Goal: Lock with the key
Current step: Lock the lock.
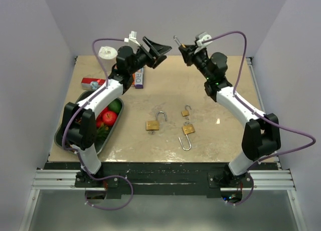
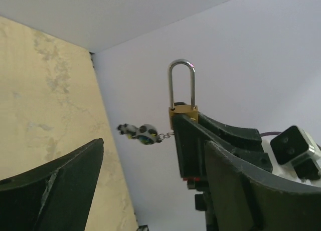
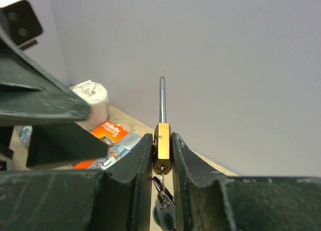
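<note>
A brass padlock [image 3: 162, 143] with a steel shackle [image 3: 162, 100] stands upright between the fingers of my right gripper [image 3: 162, 137], which is shut on its body. The key [image 3: 162, 174] sits in the keyhole at the bottom, with a ring and charm hanging below. In the left wrist view the same padlock [image 2: 183, 110] shows its shackle closed, and the key's charm [image 2: 138, 132] dangles on a chain to the left. My left gripper [image 2: 150, 191] is open and empty, a short way from the lock. From above, both grippers [image 1: 161, 53] [image 1: 182, 49] face each other high over the table's far edge.
Three more brass padlocks [image 1: 153, 125] [image 1: 185, 111] [image 1: 188, 131] lie on the table with open shackles. A metal tray [image 1: 62, 138] with fruit sits at the left. A toilet roll [image 1: 107, 52], an orange razor pack [image 1: 93, 82] and a box [image 1: 139, 78] lie at the back left.
</note>
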Available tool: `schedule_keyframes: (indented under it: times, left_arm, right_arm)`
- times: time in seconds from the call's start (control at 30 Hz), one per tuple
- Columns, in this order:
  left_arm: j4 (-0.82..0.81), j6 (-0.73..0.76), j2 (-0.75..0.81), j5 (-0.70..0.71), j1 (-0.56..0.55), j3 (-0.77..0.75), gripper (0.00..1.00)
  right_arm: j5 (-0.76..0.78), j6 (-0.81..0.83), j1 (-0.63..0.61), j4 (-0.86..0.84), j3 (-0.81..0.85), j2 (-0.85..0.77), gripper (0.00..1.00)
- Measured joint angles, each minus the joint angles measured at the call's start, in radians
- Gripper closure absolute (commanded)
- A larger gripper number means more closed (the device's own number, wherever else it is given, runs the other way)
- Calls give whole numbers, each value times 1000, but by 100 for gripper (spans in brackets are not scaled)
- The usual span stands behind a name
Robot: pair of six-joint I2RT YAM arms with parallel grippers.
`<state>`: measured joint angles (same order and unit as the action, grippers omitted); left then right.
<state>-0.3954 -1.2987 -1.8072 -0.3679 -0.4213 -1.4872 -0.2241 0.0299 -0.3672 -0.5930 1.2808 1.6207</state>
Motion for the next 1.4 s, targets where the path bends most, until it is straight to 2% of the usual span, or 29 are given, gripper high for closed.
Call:
schedule_keyframes:
  times: [0.1,0.13,0.23,0.33,0.37,0.4,0.43,0.53,0.67,0.77,0.9,1.07,1.17,1.4]
  left_arm:
    - [-11,83,60,-26,47,77,1]
    - [-23,117,80,-42,66,101,1]
    - [-116,264,108,-190,138,142,1]
    - [-132,507,109,-422,214,110,1]
    - [-97,601,109,-479,229,89,2]
    - [-11,742,110,-550,242,44,9]
    - [59,869,112,-600,246,10,12]
    - [296,1220,141,-695,236,-58,15]
    - [620,1598,168,-726,176,-146,18]
    - [769,1783,181,-698,111,-159,23]
    - [872,1928,201,-659,39,-134,33]
    - [937,2004,206,-627,15,-118,45]
    - [953,2029,208,-623,15,-118,60]
    - [1011,2105,241,-628,15,-101,57]
  right_arm:
    - [-98,-58,53,26,2,-9,100]
    - [-141,-74,71,43,9,-10,100]
    - [-276,-108,111,95,35,-10,100]
    - [-435,-119,132,173,79,-10,100]
    - [-467,-119,132,189,88,-10,100]
    - [-517,-117,132,214,101,-10,100]
    - [-560,-114,132,237,113,-12,100]
    - [-671,-98,129,307,124,-24,100]
    - [-775,-79,125,365,122,-42,100]
    - [-824,-23,113,426,121,-59,100]
    - [-853,40,83,483,89,-105,100]
    - [-870,161,25,587,70,-163,100]
    - [-871,213,-3,635,69,-190,100]
    - [-859,244,-11,653,24,-221,100]
